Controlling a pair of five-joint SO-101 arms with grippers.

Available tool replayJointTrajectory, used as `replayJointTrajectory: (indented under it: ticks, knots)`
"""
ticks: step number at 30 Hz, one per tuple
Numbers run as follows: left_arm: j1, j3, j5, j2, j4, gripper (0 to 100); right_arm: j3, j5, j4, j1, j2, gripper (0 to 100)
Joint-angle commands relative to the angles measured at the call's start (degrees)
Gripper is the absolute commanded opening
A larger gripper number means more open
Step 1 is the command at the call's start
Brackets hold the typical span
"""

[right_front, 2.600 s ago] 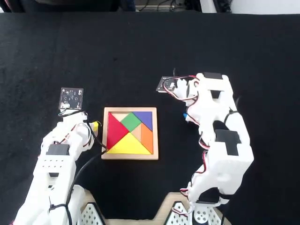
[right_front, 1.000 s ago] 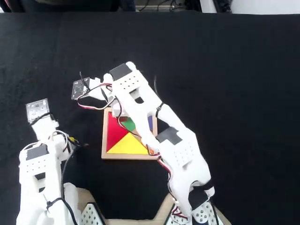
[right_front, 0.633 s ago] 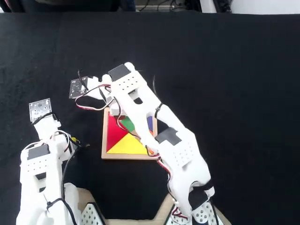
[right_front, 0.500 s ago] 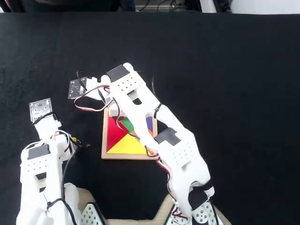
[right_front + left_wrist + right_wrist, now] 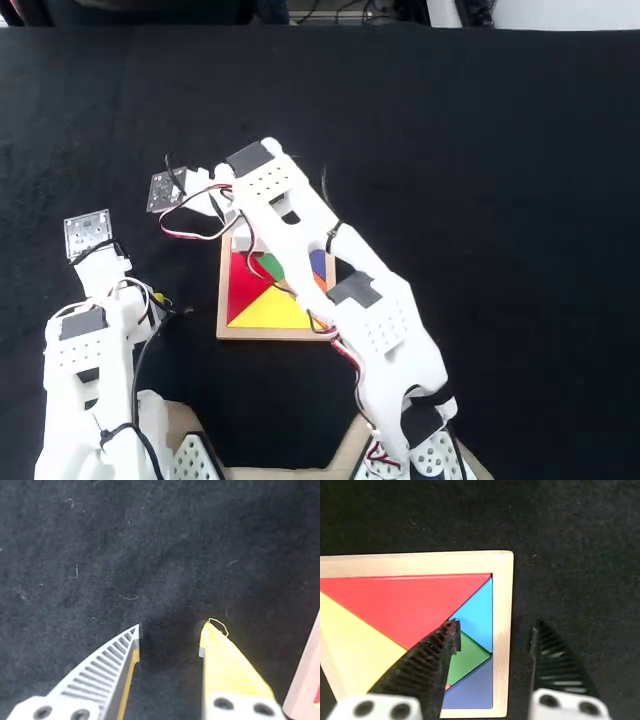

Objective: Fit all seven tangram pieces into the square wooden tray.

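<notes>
One square wooden tray (image 5: pixel 270 334) sits on one black table (image 5: pixel 480 200). Six coloured tangram pieces can be counted in it: one large red triangle (image 5: pixel 410 597), one large yellow triangle (image 5: pixel 355 645), one light blue triangle (image 5: pixel 477 615), one green piece (image 5: pixel 467 657), one dark blue piece (image 5: pixel 475 690) and one orange piece (image 5: pixel 321 284). There are two white arms, the left arm (image 5: pixel 85 370) and the right arm (image 5: pixel 370 330), and two two-fingered grippers, the left gripper (image 5: pixel 172 630) and the right gripper (image 5: pixel 495 627)

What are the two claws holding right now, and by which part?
Nothing. The left gripper is open over the black cloth; the right gripper is open astride the wooden tray's rim, gripping nothing.
</notes>
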Motion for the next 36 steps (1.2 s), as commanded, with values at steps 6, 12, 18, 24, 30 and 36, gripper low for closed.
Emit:
replayJointTrajectory:
  ticks: [6, 12, 18, 24, 30, 36]
  knots:
    - [0.92, -1.98, -0.44, 0.09, -0.09, 20, -5.05, -0.62, 5.01, 0.26, -1.89, 19.3]
    - [0.92, -1.98, -0.44, 0.09, -0.09, 20, -8.84, -0.79, 6.95, 2.64, -2.15, 3.5]
    - [0.92, -1.98, -0.44, 0.09, -0.09, 20, -2.51, -0.62, 0.26, 3.69, -2.07, 1.1]
    - [0.92, -2.07, -0.44, 0.09, -0.09, 20, -0.13, -0.79, -4.4, 4.22, -2.07, 1.1]
    - [0.92, -2.07, -0.53, 0.09, -0.09, 20, 1.27, -0.62, -4.48, 3.69, -2.07, 1.1]
    - [0.92, -2.07, -0.53, 0.09, -0.09, 20, 2.59, -0.62, -5.36, 3.08, -0.13, 1.1]
